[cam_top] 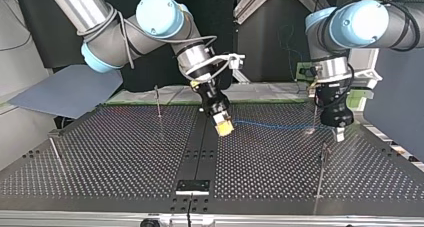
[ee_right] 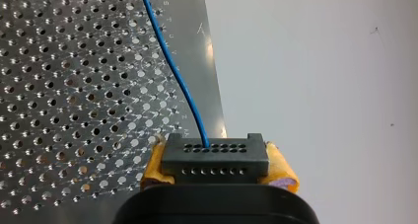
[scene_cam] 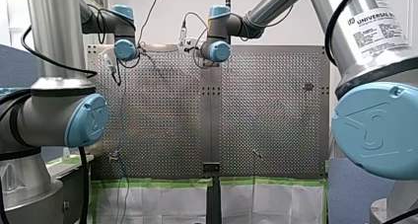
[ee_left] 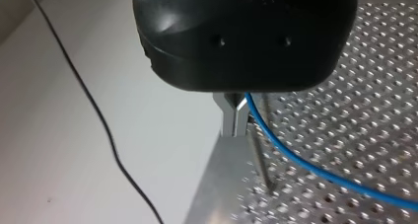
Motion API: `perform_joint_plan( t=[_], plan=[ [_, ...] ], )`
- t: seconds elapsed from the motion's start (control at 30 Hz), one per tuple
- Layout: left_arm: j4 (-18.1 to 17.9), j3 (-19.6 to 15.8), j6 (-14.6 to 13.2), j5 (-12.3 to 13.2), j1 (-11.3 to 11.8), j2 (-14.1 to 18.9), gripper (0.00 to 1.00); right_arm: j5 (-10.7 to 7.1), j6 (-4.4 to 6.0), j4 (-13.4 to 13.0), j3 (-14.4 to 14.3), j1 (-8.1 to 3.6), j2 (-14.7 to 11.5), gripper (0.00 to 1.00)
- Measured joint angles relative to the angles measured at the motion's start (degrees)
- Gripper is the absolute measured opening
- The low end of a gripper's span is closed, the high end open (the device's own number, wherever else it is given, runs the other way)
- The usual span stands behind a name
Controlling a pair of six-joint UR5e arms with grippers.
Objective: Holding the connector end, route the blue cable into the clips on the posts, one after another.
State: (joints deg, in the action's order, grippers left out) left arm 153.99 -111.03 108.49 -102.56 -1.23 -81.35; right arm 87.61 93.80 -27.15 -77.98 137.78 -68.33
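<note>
Top view: my right gripper (cam_top: 223, 128) hangs tilted, low over the middle of the worktop (cam_top: 110, 157), and its yellow pads are clenched. What they hold is hard to make out from here. The blue cable (cam_top: 272, 125) leaves that gripper and runs almost level to the right, its long axis lying left to right across the worktop. It ends at my left gripper (cam_top: 339, 134), which points straight down near the right edge. One thin post (cam_top: 158, 101) stands far left of the middle and another (cam_top: 321, 167) near right. Their clips are too small to tell.

Left wrist view: the black gripper body hides the top middle of the scene. Its metal fingers (ee_left: 231, 119) are pressed together, and the cable comes out right at them. It slopes away over the perforated plate until the frame cuts it off. A slim post (ee_left: 260, 157) stands just beside the fingers, blurred. A black wire (ee_left: 93, 110) lies on the pale surface beyond the worktop's edge.

Right wrist view: the yellow pads (ee_right: 156, 167) grasp the black connector (ee_right: 215, 159), whose holed face points away from the gripper. The cable rises from that face and runs straight ahead along the worktop's edge, cut off at the frame.

Front view: both grippers sit at the far end, too small to read, and the cable between them is barely visible.
</note>
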Motion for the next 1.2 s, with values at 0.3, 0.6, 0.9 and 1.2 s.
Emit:
perform_joint_plan(
  t=[0.3, 0.6, 0.9, 1.2],
  plan=[
    [-0.2, 0.6, 1.1, 0.8, 1.7, 0.3, 0.0, -0.15, 0.0, 0.1, 0.8, -0.01, 0.2, 0.0],
    [-0.3, 0.8, 1.6, 2.1, 3.4, 0.7, 0.0, -0.15, 0.0, 0.2, 1.1, -0.01, 0.5, 0.0],
    [-0.2, 1.7, 2.9, 5.0, 5.4, 0.1, 0.0, -0.37, 0.0, 0.2, 1.5, -0.03, 0.8, 0.0],
    [-0.2, 3.2, 3.5, 6.4, 6.5, -1.4, 0.0, -0.44, 0.16, 0.2, 2.0, -0.12, 1.0, 0.0]
  ],
)
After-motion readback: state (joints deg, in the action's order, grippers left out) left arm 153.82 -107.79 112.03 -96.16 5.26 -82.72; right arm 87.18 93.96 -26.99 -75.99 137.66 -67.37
